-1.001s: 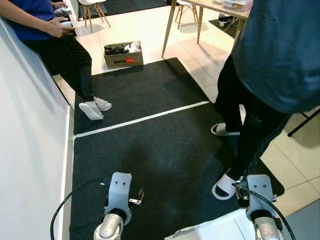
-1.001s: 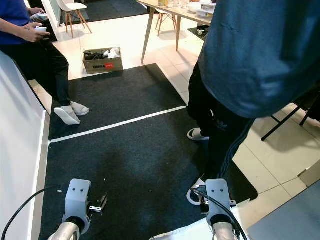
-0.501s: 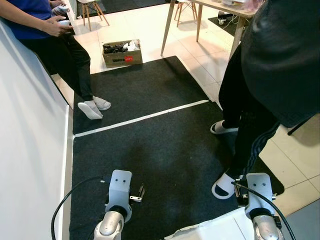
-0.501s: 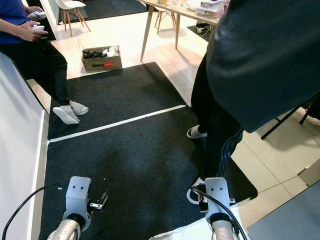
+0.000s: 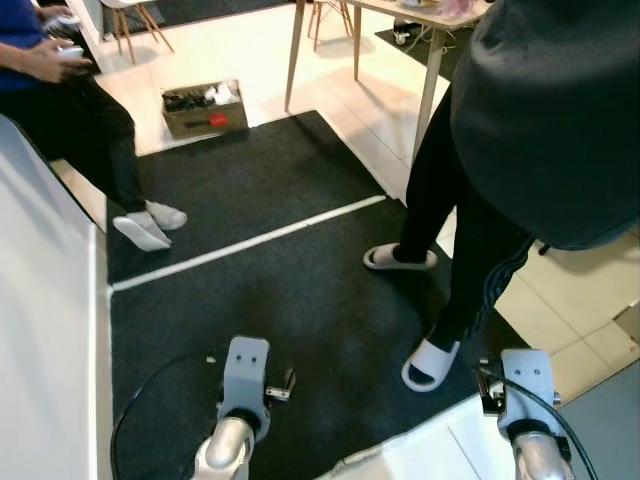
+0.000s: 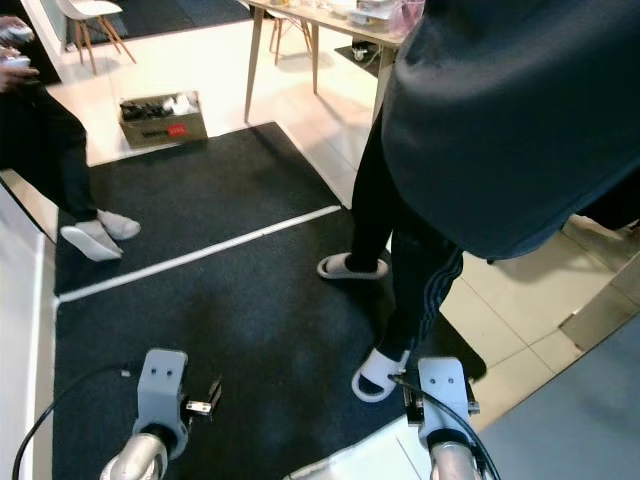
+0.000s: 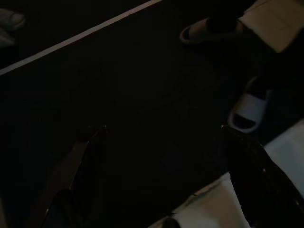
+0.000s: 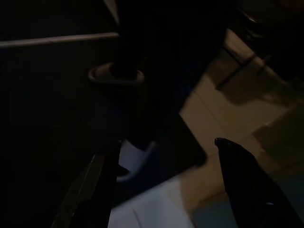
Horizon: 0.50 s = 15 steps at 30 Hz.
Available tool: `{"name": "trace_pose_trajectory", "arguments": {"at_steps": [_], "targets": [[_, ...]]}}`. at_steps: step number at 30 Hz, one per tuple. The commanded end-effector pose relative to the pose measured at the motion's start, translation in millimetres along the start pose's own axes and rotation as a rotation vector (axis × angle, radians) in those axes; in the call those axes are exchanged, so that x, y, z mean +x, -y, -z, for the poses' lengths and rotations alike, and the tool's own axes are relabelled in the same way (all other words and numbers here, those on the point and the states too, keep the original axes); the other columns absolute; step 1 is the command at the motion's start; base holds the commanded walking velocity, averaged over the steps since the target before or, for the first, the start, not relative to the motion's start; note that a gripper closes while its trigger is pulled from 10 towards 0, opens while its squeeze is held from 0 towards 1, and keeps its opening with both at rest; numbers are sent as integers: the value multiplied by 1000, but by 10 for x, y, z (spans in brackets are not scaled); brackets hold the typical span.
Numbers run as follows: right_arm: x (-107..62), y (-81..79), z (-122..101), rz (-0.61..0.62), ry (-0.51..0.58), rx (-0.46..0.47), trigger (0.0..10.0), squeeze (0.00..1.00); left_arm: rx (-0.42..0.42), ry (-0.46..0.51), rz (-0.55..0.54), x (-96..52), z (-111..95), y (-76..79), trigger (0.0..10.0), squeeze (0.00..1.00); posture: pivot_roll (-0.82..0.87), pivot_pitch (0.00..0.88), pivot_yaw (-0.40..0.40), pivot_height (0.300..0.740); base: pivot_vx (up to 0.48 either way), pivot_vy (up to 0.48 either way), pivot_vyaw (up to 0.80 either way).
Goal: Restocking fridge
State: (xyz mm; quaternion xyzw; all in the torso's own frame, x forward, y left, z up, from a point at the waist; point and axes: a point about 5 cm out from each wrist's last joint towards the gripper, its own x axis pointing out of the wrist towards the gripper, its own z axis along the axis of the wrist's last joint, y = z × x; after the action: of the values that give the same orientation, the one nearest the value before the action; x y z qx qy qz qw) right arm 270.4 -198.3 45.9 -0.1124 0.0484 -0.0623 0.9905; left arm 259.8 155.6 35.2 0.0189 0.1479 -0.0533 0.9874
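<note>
While both arms hang low over the black mat (image 5: pixel 300 290), the left hand (image 7: pixel 159 161) and right hand (image 8: pixel 164 175) are spread and hold nothing. A person's sandal (image 5: pixel 430 362) lies on the mat near the right hand.

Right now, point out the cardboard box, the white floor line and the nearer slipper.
box (image 5: pixel 205 112), left eye view, front wall
line (image 5: pixel 250 240), left eye view, middle of strip
slipper (image 5: pixel 430 362), left eye view, top strap

Left arm (image 5: pixel 232 440): silver-grey, rounded tube ending in a flat pale-grey wrist block (image 5: pixel 246 366) with two small dark screw holes; a small black-and-metal bracket stood off its side. Black cable (image 5: pixel 150 400) looped from the block.
Right arm (image 5: pixel 530 450): same silver finish, matching grey block (image 5: pixel 526 378), black cable (image 5: pixel 548 412) over it.
Fingers (image 7: pixel 71 175): long, black, tapered, glossy; two per wrist.
</note>
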Motion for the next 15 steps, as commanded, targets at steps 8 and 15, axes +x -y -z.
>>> {"name": "trace_pose_trajectory", "arguments": {"at_steps": [8,15], "targets": [[-79,49,120,6,-47,-14,10000,0,5,-25,8,-25,64,12,10000,0,-210,214,62,707,321,0,0],[-81,53,126,6,-49,-15,10000,0,6,-28,9,-25,69,13,10000,0,-210,212,63,707,318,0,0]]}}
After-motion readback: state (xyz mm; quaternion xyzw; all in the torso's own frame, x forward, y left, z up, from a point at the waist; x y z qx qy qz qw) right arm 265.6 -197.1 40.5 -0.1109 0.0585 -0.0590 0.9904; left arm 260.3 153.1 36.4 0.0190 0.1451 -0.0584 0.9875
